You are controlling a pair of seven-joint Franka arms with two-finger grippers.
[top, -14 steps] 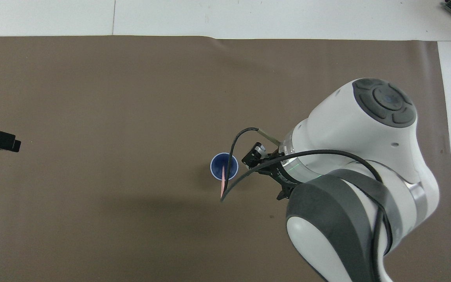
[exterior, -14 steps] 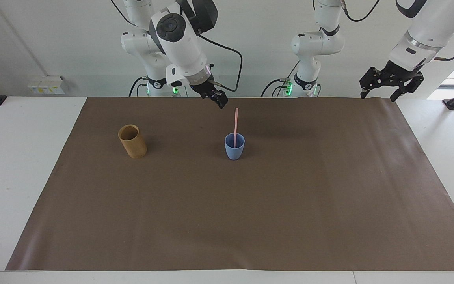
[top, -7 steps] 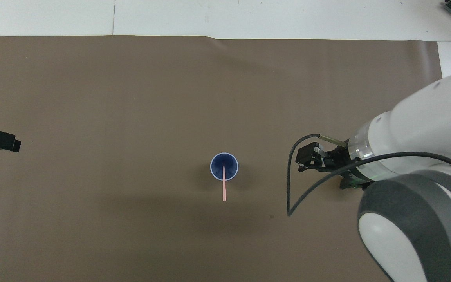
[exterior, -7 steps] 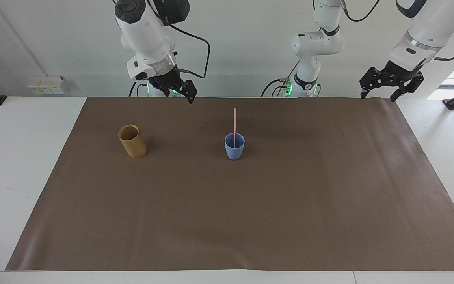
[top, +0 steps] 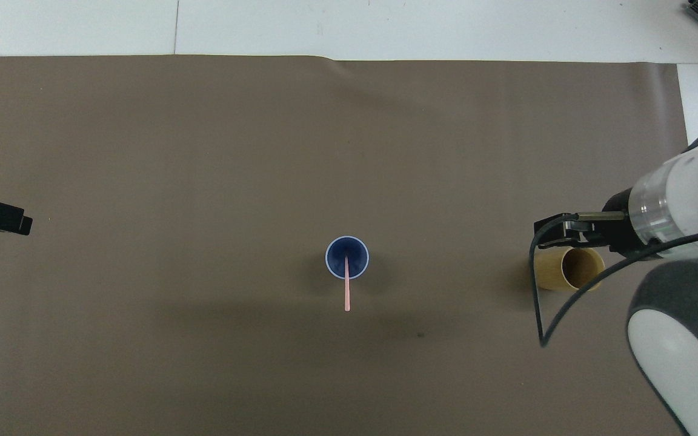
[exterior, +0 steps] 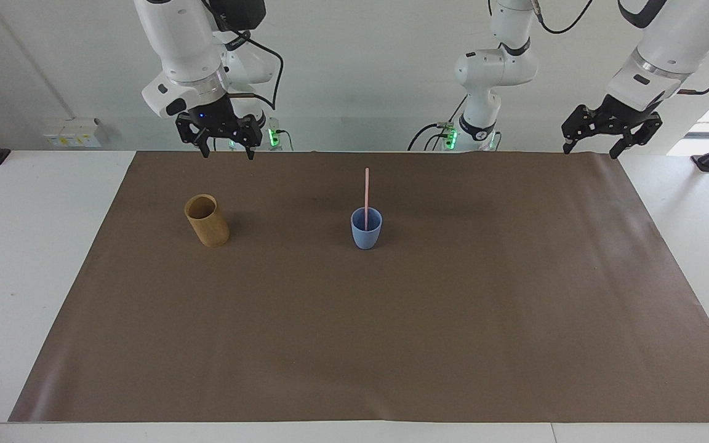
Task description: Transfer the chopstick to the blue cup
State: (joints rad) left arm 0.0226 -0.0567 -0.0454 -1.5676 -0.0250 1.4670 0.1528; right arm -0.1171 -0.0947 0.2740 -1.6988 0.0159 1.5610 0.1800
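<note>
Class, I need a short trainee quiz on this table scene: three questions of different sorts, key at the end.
1. True or false: the chopstick stands in the blue cup.
2. Which cup is toward the right arm's end of the table? A blue cup B bamboo cup
3. Fill in: the right hand and left hand both hold ____.

Key: 1 true; 2 B; 3 nothing, both are open and raised.
</note>
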